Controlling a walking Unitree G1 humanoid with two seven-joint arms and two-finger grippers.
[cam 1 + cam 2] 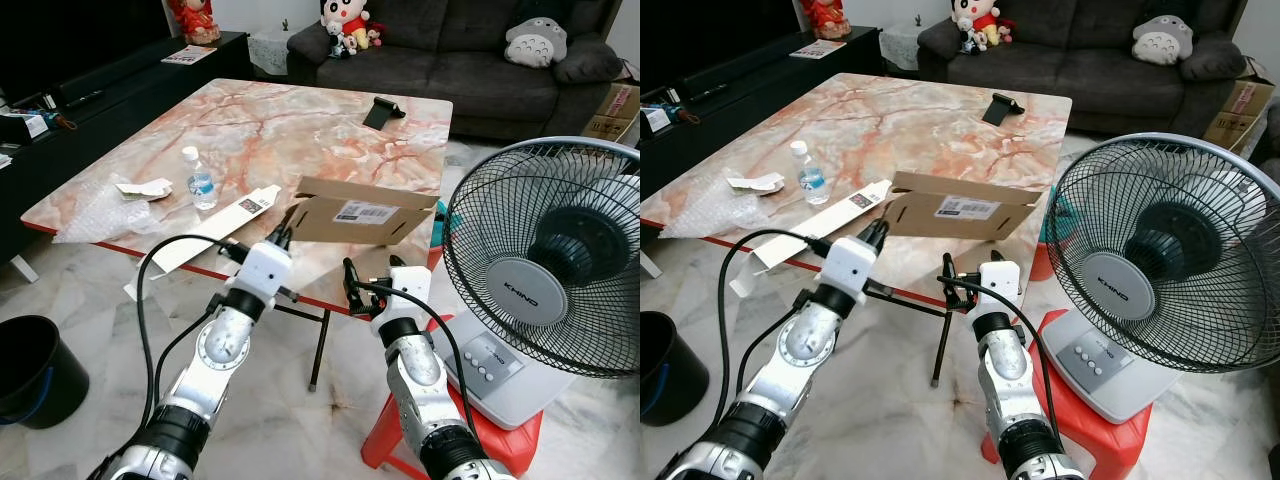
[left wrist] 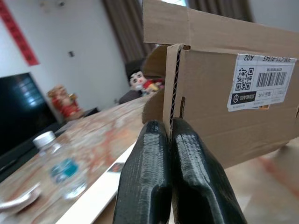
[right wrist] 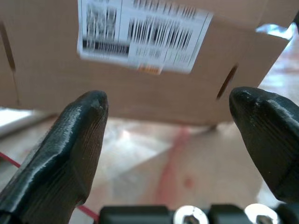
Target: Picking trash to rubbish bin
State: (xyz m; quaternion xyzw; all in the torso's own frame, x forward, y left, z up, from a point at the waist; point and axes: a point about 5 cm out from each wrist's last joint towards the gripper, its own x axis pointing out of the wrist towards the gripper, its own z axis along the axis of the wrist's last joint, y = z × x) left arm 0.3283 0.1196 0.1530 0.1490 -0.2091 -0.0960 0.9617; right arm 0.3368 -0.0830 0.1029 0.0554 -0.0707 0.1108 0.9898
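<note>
A brown cardboard box (image 1: 365, 212) with a white barcode label stands at the near edge of the marble table (image 1: 290, 120). My left gripper (image 1: 287, 233) is shut, its tips pinching the box's left corrugated edge (image 2: 174, 88). My right gripper (image 1: 372, 276) hangs open just in front of the box and slightly above the table's height, facing the label (image 3: 142, 35); nothing is between its fingers (image 3: 79, 135). A small water bottle (image 1: 200, 180), crumpled paper (image 1: 143, 187), bubble wrap (image 1: 95, 210) and a long white flat carton (image 1: 215, 230) lie on the table's left part. The black bin (image 1: 30, 370) stands on the floor at far left.
A large standing fan (image 1: 560, 270) on a red stool (image 1: 400, 440) crowds my right side. A small black object (image 1: 382, 110) sits far on the table. A dark sofa (image 1: 470, 60) lies behind and a black TV bench (image 1: 90, 95) to the left.
</note>
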